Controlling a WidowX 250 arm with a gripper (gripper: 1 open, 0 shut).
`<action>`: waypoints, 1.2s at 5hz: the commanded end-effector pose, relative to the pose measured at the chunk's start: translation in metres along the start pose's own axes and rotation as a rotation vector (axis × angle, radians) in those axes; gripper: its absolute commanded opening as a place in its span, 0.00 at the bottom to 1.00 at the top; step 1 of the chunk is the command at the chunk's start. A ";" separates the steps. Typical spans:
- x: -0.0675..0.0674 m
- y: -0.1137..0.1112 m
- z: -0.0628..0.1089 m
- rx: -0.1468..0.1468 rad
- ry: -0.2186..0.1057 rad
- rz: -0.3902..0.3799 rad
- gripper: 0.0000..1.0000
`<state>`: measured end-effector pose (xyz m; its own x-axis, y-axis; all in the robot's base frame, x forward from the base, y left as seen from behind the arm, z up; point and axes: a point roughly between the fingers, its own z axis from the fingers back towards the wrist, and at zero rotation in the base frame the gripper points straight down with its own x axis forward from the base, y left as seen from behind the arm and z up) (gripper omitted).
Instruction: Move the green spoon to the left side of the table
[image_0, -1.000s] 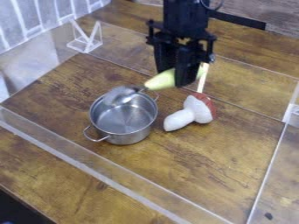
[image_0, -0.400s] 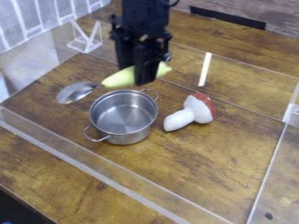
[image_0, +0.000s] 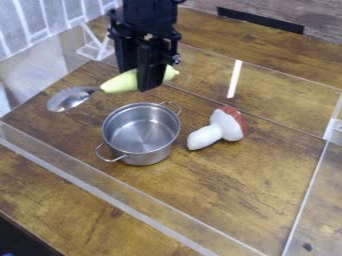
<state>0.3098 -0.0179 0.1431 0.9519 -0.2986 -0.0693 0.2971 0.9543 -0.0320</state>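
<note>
The claw (image_0: 144, 72) is gripping the yellow-green handle of the green spoon (image_0: 118, 83), closed tightly on it, in the upper left of the frame. The metal bowl is hanging low, left of the steel pot (image_0: 139, 132). To finish well, it should be lowering gently onto the wooden surface (image_0: 254, 190) before releasing.

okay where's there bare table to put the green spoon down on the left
Bare table lies left of the pot, below the green spoon held in the hand. More open wood sits in front of the pot. Between pot and mushroom is crowded.
</note>
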 end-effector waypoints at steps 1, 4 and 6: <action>-0.013 0.018 0.017 0.036 -0.061 -0.007 0.00; -0.036 0.086 0.013 0.025 -0.059 0.015 0.00; -0.031 0.097 -0.039 -0.035 -0.036 0.051 0.00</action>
<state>0.3005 0.0803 0.0881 0.9637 -0.2542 -0.0820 0.2469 0.9649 -0.0894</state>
